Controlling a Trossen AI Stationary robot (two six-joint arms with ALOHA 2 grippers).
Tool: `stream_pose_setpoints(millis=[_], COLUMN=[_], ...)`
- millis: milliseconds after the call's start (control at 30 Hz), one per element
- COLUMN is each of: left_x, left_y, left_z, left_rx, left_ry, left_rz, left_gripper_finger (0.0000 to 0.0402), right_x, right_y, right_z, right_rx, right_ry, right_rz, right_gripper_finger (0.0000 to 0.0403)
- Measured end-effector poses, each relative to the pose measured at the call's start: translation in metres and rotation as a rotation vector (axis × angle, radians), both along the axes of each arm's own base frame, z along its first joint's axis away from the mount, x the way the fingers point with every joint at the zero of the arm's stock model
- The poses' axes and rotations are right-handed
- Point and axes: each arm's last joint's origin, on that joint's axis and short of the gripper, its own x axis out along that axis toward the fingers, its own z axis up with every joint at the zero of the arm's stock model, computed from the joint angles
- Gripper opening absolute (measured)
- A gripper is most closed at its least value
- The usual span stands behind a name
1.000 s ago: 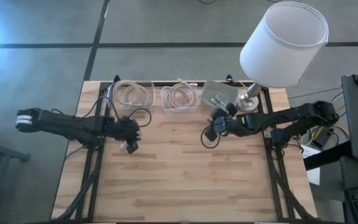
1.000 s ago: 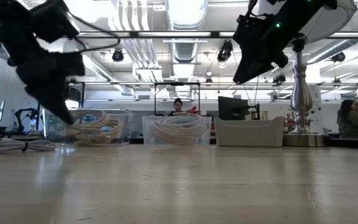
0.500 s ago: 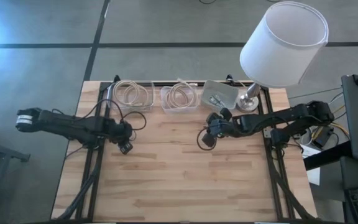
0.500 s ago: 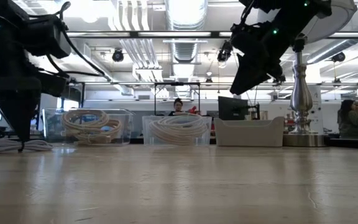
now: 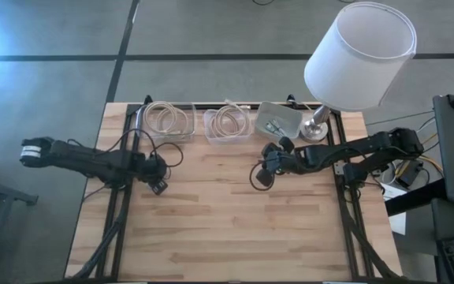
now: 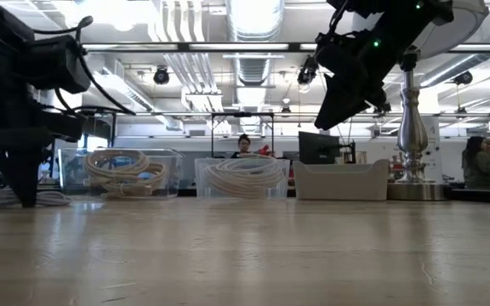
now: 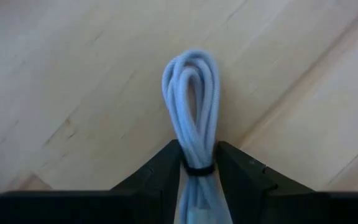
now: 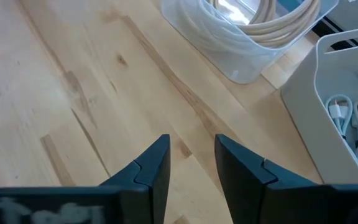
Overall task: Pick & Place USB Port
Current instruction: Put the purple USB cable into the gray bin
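A light blue-white USB cable [image 7: 191, 102], wound into a narrow bundle and bound by a black tie, lies on the table between my left gripper's open fingers. That gripper stands over the table's left part [image 5: 158, 186] and points down, with its tip low at the wood [image 6: 21, 191]. The bundle's looped end sticks out beyond the fingers on the wooden top. My right gripper [image 8: 191, 148] is open and touches nothing. It hangs above the table's middle right [image 5: 261, 177], in front of the bins [image 6: 332, 106]. My left gripper straddles the cable bundle with its two part-open fingers at the black tie [image 7: 198, 169], with one finger [image 7: 165, 167] on each side. The fingers come from above, pointing down, and lie along the bundle. The looped end [image 7: 190, 62] reaches past the fingertips and lies on the wood.
Along the far edge stand two clear bins of coiled cable [image 5: 168, 120] [image 5: 228, 123] and a white bin with small USB cables [image 5: 279, 120] [image 8: 347, 118]. A lamp [image 5: 359, 54] stands at the far right corner. Bare wood fills the near half.
My left gripper has moved toward the table's left edge and down, turning from a slant to point straight down, with its open fingers now around the cable on the table. My right gripper shifted a little toward the left and near side, then stayed still.
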Motion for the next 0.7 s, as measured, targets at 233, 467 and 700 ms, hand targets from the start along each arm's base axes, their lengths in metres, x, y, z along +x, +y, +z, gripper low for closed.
stream_pose_setpoints(millis=[233, 467, 700], left_x=[-0.005, 0.012, 0.047], left_y=[0.001, 0.002, 0.002], left_z=[-0.012, -0.001, 0.025], left_rx=[0.021, 0.067, 0.18], left_ry=[0.012, -0.152, -0.562], left_rz=[0.015, -0.025, -0.213], left_gripper_finger=[0.0093, 0.0036, 0.0043], right_x=[0.0, 0.01, 0.03], right_y=[0.0, 0.001, 0.005], right_z=[0.0, 0.007, 0.024], right_rx=[0.0, 0.004, -0.048], right_ry=[-0.003, -0.123, -0.335], right_rz=[0.0, 0.003, 0.217], right_gripper_finger=[0.0111, 0.0112, 0.0114])
